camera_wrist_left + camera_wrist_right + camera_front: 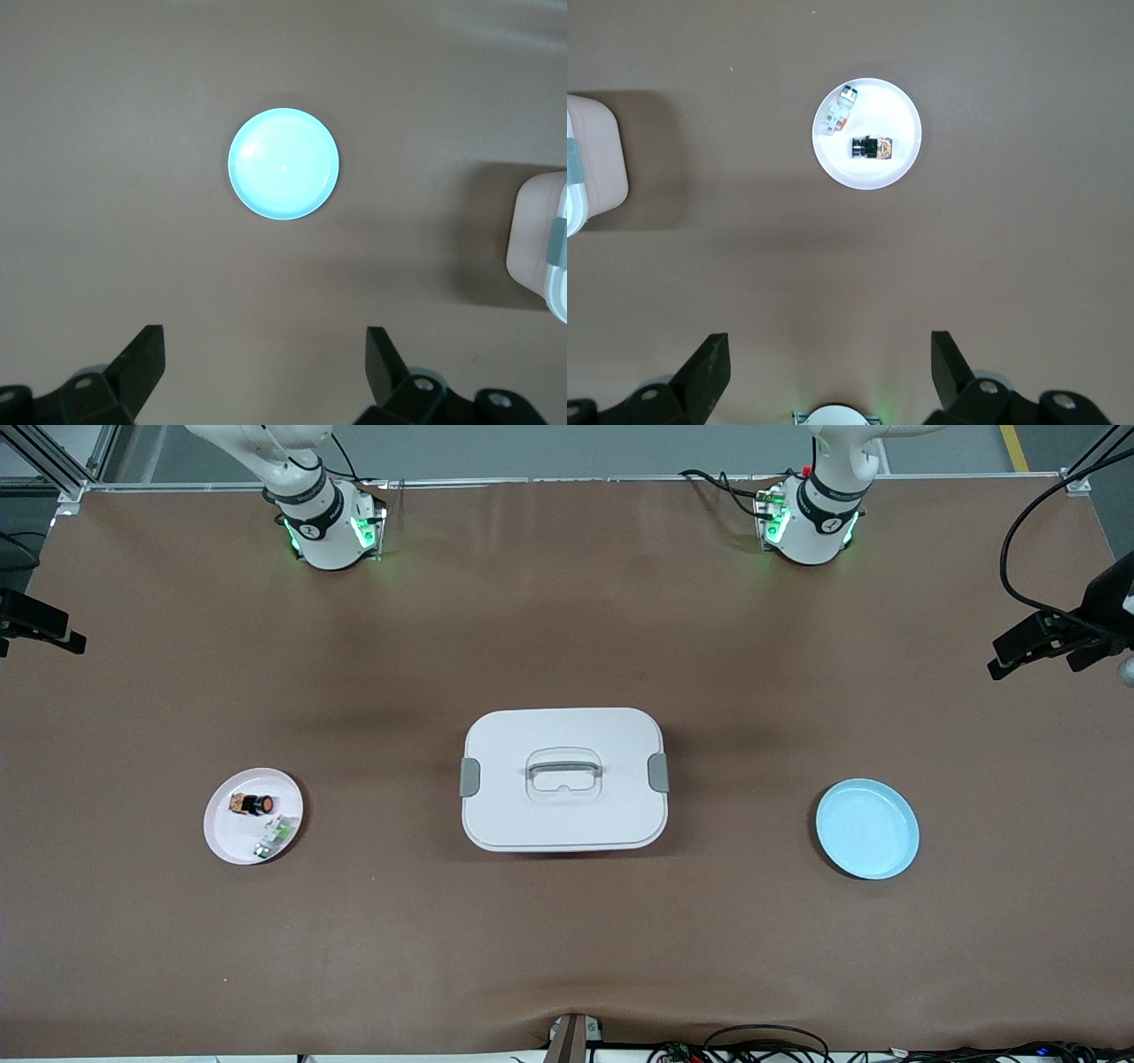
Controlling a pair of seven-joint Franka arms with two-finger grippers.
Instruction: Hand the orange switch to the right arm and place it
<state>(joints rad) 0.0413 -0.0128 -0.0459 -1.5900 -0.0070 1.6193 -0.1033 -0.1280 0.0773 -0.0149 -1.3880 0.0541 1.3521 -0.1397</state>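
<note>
A brown table point(567, 620) is filling the front view. Nothing looks started: the orange switch point(254, 804) is lying on the white plate point(223, 837) at lower left. Both the left gripper point(266, 363) and right gripper point(831, 365) are hanging high, fingers spread apart and empty.

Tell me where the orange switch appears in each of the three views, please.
Front view: the orange switch lies on the white plate, toward the right arm's end of the table.
Left wrist view: not in it.
Right wrist view: the switch lies on the same plate.
Shared landmark: the white lidded box, at the edge of both wrist views.
</note>
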